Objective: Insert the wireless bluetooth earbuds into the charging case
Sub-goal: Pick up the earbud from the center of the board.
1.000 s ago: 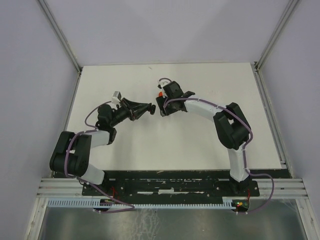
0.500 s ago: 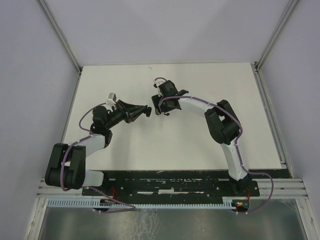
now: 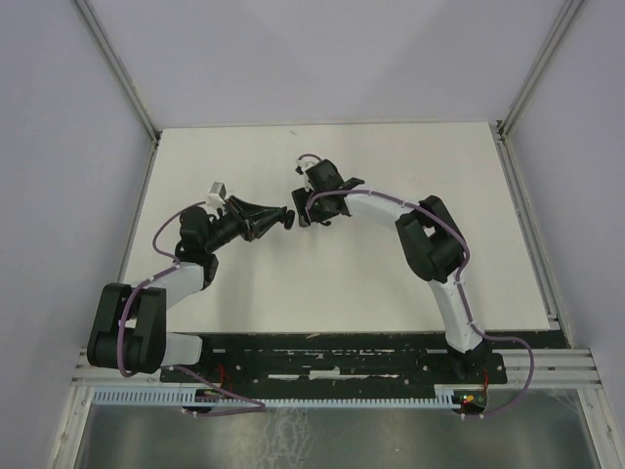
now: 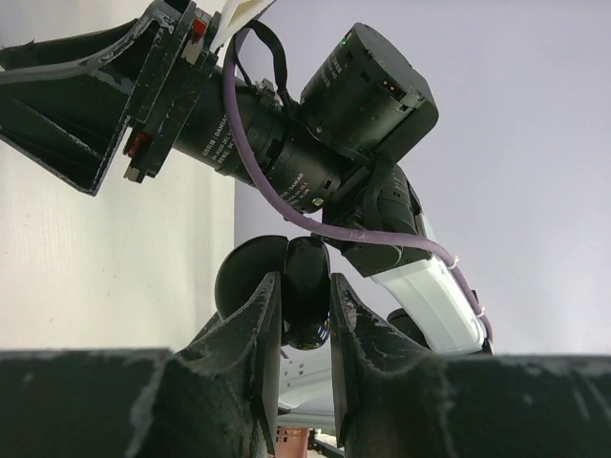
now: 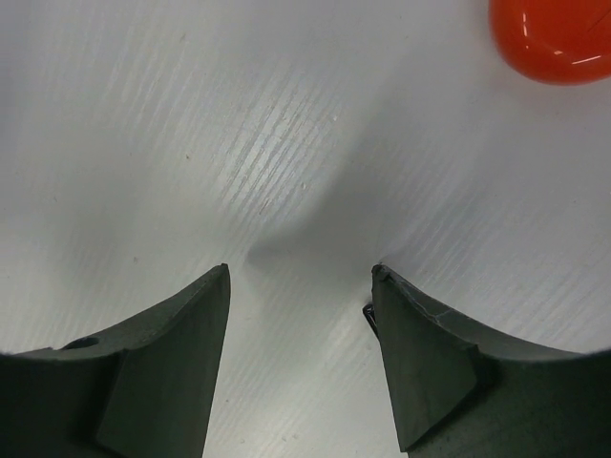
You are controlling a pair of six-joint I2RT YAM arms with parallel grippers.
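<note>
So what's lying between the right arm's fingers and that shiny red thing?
Nothing. In the right wrist view, only bare white table separates the open right fingers from the red glossy piece.

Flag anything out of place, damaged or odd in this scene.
Nothing stands out. The left gripper is shut on a glossy black rounded piece. A red rounded piece lies on the table, apart from the open right gripper. No damage or spill shows.

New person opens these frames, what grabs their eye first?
Mid-table, the left gripper, clamped on a black glossy object, sits nearly tip to tip with the right gripper, which stands open with a small black piece on the table at one finger's inner edge. A red-orange glossy object lies on the white table just ahead of it.
</note>
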